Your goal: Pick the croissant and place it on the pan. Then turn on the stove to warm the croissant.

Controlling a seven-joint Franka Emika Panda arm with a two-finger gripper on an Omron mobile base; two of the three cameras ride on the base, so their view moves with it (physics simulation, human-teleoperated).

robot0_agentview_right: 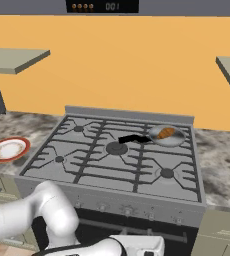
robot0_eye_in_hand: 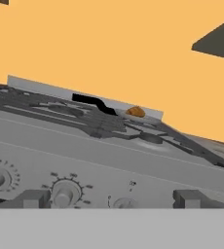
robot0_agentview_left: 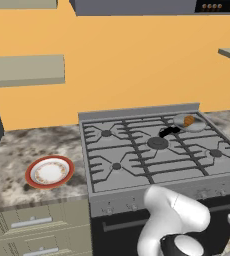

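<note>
Where the left base view looks down, one croissant lies in one pan at the far right of the stove; one plate rests on the counter. Right base view: the same. Hand view: jaws apart, facing three knobs.

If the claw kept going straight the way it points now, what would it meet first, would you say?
Most likely the stove front panel, at a knob between the open claw's fingertips; depth is unclear.
</note>
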